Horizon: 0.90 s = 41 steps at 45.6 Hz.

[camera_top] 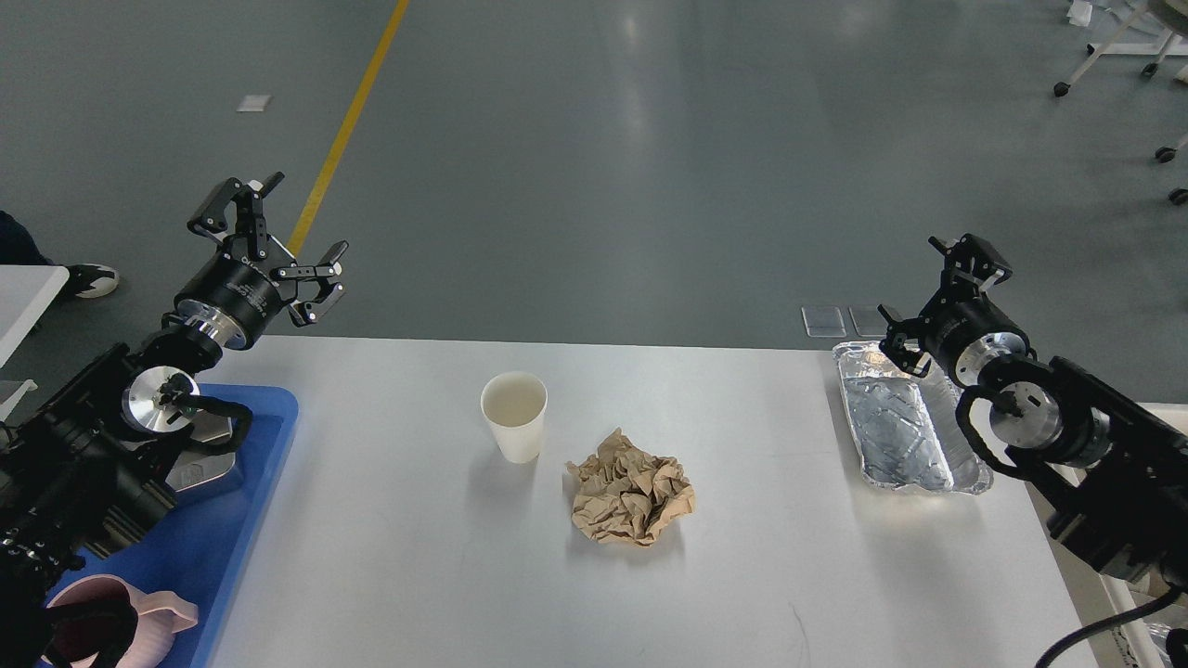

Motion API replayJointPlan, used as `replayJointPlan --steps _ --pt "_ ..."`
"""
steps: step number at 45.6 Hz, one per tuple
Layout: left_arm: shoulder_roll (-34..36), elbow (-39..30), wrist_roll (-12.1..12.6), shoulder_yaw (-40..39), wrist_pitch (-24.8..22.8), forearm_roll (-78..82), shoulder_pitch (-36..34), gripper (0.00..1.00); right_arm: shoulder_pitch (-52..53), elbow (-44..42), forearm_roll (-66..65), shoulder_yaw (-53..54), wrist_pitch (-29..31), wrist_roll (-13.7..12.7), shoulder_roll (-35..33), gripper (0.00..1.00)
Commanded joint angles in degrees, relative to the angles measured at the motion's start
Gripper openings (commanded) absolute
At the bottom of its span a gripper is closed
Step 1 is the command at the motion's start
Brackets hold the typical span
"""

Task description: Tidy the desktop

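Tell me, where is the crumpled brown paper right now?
In the head view, the crumpled brown paper lies near the middle of the desktop, just right of the white paper cup, well left of the foil tray.

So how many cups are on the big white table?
1. A white paper cup stands upright near the middle of the desktop, left of the crumpled brown paper. A pink pitcher-like thing sits on the blue tray; the arm may hide more there.

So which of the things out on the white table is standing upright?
The white paper cup, open mouth up. The crumpled brown paper is a loose heap, and the foil tray lies flat near the right edge.
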Motion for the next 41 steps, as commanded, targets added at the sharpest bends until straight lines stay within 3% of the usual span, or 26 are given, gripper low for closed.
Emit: replayJointPlan --steps 1,13,41 --pt "-1.07 0.0 -0.08 -0.96 -0.79 -0.34 1.62 0.99 0.33 0.18 -1.77 -1.66 0.26 0.02 0.14 1.0" --pt "-1.25 0.0 -0.25 -1.13 -0.79 -0.34 2.41 0.99 0.85 1.41 -8.45 -4.65 1.32 0.02 0.49 1.0" --pt "-3.0 0.0 -0.34 -1.13 -1.06 -0.34 2.94 0.99 0.94 1.32 -9.33 -6.06 3.69 -0.33 1.63 1.0"
